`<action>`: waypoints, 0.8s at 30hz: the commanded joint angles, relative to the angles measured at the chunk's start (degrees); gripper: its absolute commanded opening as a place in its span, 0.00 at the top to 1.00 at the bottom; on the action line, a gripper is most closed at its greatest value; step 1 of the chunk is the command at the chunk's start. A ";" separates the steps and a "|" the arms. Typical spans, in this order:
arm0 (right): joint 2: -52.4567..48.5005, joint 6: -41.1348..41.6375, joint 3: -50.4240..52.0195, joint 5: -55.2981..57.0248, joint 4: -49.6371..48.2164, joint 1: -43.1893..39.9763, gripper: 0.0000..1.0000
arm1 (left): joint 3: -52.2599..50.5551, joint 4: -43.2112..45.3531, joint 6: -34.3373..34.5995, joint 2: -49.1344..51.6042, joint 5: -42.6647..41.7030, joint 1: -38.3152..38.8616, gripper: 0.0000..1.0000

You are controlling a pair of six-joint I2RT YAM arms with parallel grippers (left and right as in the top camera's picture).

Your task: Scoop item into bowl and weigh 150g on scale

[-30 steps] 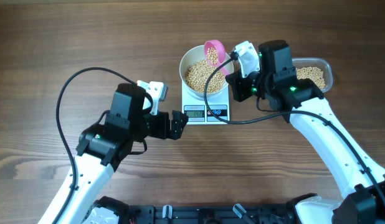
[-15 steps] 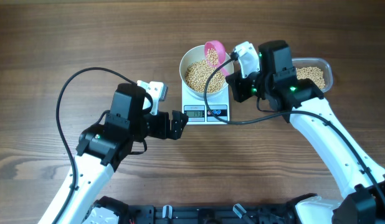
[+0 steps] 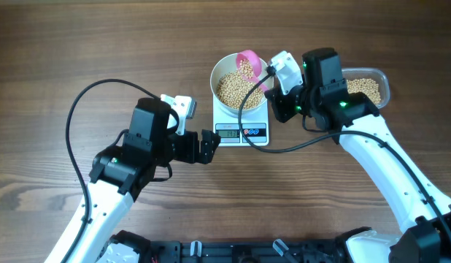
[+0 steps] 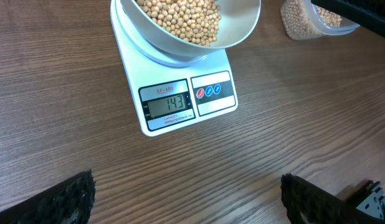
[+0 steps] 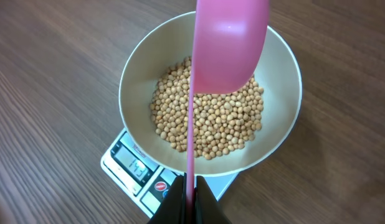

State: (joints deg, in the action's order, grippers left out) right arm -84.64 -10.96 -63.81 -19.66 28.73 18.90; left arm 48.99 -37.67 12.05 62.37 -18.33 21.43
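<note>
Scale [image 4: 174, 104]: white and flat on the wooden table [image 3: 65, 44], with the display facing the robot. It reads 143.
Bowl [image 5: 137, 87]: white and round, standing on top of the scale and hiding most of its platform.
Beans [image 5: 205, 127]: a tan heap in the bottom of the bowl on the scale. More lie in the clear tub [image 3: 371, 89].
Tub: on the table to the right of the scale, well apart from it and partly hidden under the right arm.
Scoop [image 5: 230, 43]: pink, held above the scale over the bowl's far rim. From overhead a few beans show in its cup.
Right gripper [image 5: 189, 198]: over the scale's right side, fingers clamped tight on the scoop's thin handle.
Left gripper [image 4: 187, 198]: well above the table near the scale's display end and pointing at it, fingers spread wide with nothing between them.
</note>
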 commanded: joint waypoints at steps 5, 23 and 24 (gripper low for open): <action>-0.44 -2.05 -1.33 -0.46 0.04 0.22 0.96 | -0.22 0.17 -0.94 0.00 -0.24 0.22 0.00; -1.05 -3.89 -1.55 -0.24 0.48 0.22 0.96 | -0.22 0.17 -0.94 0.00 -0.24 0.22 0.00; -1.07 -4.11 -1.53 0.00 0.44 0.22 0.96 | -0.22 0.17 -0.94 0.00 -0.24 0.22 0.00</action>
State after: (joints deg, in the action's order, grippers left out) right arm -85.21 -13.85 -63.81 -19.40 29.61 18.90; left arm 48.99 -37.65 12.05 62.35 -18.33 21.43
